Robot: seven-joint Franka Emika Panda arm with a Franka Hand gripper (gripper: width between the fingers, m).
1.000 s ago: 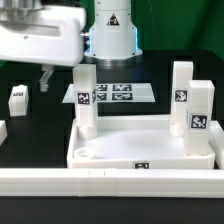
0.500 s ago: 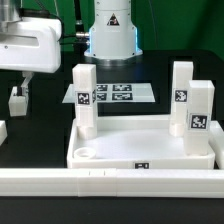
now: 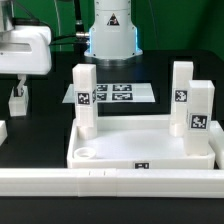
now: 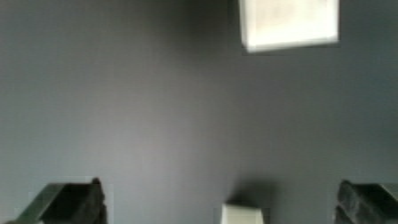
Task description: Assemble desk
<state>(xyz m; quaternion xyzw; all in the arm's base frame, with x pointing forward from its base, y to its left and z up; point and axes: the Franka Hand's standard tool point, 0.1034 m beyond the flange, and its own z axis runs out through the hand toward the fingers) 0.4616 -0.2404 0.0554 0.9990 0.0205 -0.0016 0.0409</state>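
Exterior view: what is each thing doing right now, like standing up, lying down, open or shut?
White plastic square desk top: lying flat, three legs standing in its corners, near corner socket empty.
Loose white post leg: upright on the table, apart from the top.
Two-finger gripper: open, right above the loose leg.
Marker board: lying flat.

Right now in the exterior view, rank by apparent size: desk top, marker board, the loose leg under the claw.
1. Desk top, widest by far, though also nearest the camera.
2. Marker board, clearly smaller, but farther back.
3. Loose leg under the claw, smallest; partly hidden, so its full length is unclear.
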